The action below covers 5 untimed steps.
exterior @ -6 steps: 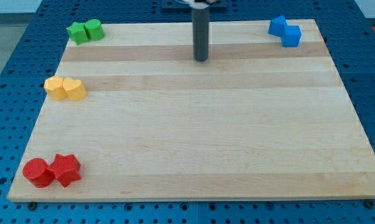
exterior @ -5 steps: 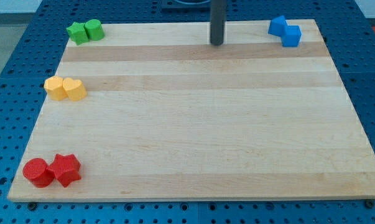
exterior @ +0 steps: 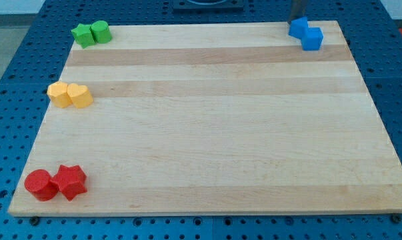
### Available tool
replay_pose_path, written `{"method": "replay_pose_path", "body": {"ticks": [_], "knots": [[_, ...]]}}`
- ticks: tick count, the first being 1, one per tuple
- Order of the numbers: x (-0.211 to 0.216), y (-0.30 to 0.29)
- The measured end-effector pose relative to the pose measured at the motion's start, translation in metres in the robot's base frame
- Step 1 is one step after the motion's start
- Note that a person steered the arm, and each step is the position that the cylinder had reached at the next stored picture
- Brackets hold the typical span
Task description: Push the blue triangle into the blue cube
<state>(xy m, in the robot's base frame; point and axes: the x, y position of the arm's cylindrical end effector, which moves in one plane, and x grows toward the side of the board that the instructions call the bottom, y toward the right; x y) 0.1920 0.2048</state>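
Blue triangle (exterior: 297, 27) sits at the tabletop's (exterior: 207, 133) top right corner, touching the blue cube (exterior: 313, 38) just to its right — our tip (exterior: 299, 19), a bare rod with no pincer to clench or release, stands right behind the triangle at the view's top.

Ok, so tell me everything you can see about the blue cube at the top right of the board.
The blue cube is a small, solid-looking block in bright blue, plain on the faces that show. It sits flat on the wooden board near the view's top right corner. Its upper left side is against the blue triangle, with no gap visible between them. My tip is just above the triangle, at the view's top edge, and is not touching the cube. Nothing else is near it.
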Motion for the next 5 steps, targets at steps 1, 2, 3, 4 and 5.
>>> {"method": "replay_pose_path", "body": {"ticks": [1, 2, 3, 4, 5], "knots": [[0.001, 0.016], [0.005, 0.020], [0.017, 0.020], [0.031, 0.019], [0.052, 0.019]]}}
